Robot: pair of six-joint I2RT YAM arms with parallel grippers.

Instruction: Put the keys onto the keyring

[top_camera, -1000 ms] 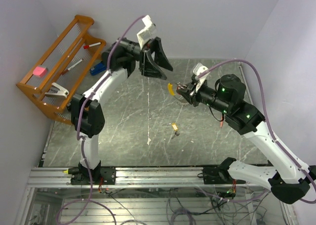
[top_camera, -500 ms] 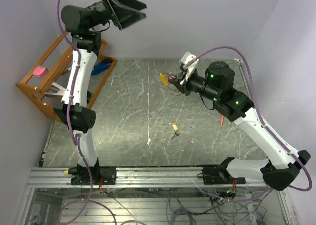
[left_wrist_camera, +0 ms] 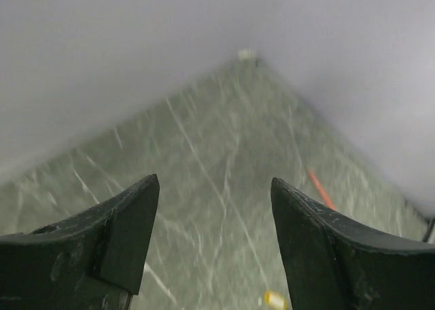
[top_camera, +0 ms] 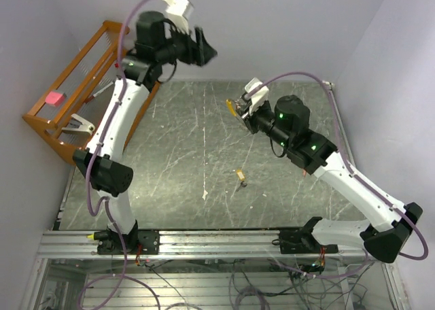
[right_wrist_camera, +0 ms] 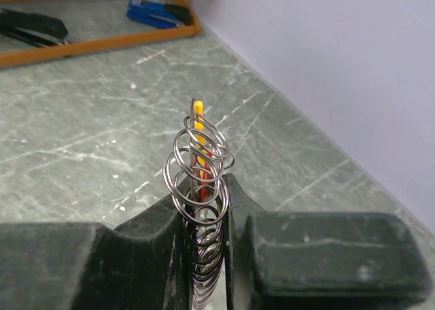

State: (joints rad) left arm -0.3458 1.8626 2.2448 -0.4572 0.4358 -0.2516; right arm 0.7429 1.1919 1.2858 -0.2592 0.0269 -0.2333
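Keyring (right_wrist_camera: 198,162), yellow tag (right_wrist_camera: 198,113) up, stands edge-on pinched in right tool (right_wrist_camera: 204,196), off the bench (top_camera: 170,160) near back wall; prob. light, springy, slick wire, so grip low across coils & leave top free. Brass key (top_camera: 240,177) lies on bench mid-front, tiny, flat, prob. best taken by head. Left tool (top_camera: 204,49) gapes empty, high, well apart.
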